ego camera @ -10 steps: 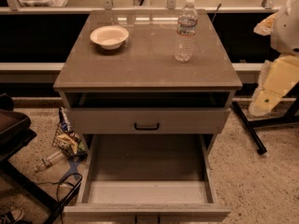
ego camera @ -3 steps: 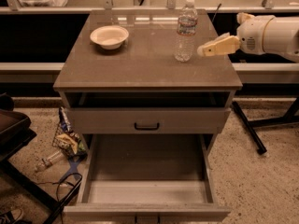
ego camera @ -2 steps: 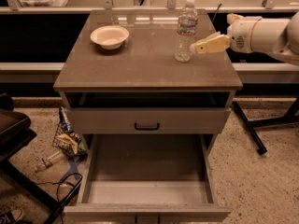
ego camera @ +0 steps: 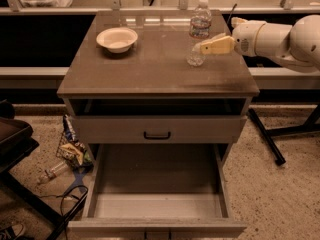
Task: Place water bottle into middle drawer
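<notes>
Our gripper hangs just beside the upright bottle, tip toward its lower half; whether it is open, we cannot tell.

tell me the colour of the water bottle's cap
White, seen in the camera view; the water bottle stands on the cabinet top, the gripper close beside it.
</notes>
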`<act>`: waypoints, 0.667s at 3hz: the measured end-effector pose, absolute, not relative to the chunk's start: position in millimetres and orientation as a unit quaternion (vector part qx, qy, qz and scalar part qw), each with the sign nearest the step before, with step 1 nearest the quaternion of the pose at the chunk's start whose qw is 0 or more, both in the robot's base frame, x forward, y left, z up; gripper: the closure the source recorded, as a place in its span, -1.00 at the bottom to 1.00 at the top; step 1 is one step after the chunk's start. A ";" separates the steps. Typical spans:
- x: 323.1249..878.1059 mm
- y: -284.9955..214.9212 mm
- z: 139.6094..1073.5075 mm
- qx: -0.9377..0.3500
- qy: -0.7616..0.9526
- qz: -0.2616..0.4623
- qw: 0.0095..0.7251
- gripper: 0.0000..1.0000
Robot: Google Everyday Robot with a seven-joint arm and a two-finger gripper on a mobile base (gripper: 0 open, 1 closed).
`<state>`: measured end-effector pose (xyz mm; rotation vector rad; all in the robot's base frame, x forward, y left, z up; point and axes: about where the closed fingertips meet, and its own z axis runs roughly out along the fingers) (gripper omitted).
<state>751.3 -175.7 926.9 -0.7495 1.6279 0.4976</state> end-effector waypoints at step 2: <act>773.8 -148.6 925.0 -0.330 0.681 0.243 0.606 -0.70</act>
